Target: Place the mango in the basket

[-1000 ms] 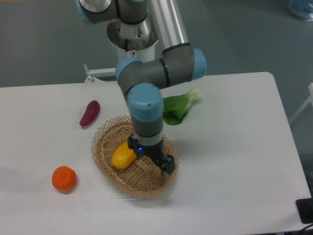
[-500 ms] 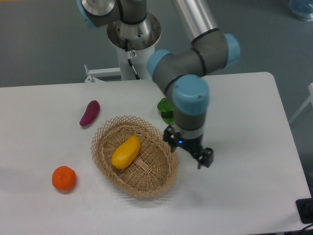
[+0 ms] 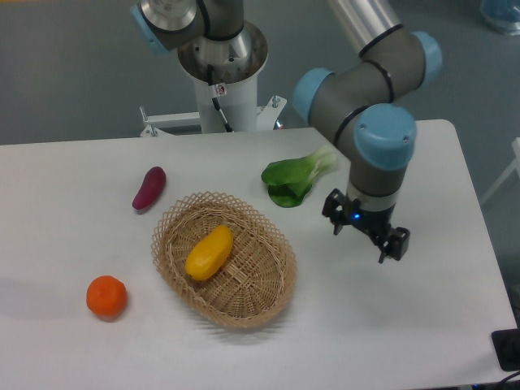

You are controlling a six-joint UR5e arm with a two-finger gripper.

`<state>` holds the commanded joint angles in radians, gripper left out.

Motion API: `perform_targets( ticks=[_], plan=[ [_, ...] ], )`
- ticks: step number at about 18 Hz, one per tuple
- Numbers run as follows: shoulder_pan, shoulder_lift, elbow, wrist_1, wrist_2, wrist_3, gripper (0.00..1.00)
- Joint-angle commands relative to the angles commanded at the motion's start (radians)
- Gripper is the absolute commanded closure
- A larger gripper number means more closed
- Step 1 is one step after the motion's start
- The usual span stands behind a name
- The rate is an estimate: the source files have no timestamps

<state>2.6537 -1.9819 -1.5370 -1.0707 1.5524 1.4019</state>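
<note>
White bench (image 3: 422, 325), wicker basket (image 3: 223, 258), mango (image 3: 209, 251) inside
Lying diagonally in the basket's middle, the mango sits well apart from the hand (image 3: 365, 234), which hangs with fingers spread wide and empty over bare bench to the right; leafy green (image 3: 294, 179), purple vegetable (image 3: 149, 187) and orange (image 3: 106, 296) lie around

Arm (image 3: 370, 77): grey tubular links, silver upper tube, light-blue caps on the joints. Base column (image 3: 219, 61) white with a grey ring on top and a black cable down its front. Gripper (image 3: 366, 231) black, two short black fingers (image 3: 393, 244); small blue light just above the fingers.
</note>
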Motion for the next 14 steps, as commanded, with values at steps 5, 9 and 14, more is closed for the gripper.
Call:
perform_targets(
  ticks=[5,9,14],
  plan=[
    [0.035,-0.011,-0.002,0.003,0.0,0.04,0.0],
    [0.042,-0.018,-0.011,0.011,0.0,0.071,0.0],
    [0.052,-0.02,-0.015,0.008,0.0,0.088,0.0]
  ],
)
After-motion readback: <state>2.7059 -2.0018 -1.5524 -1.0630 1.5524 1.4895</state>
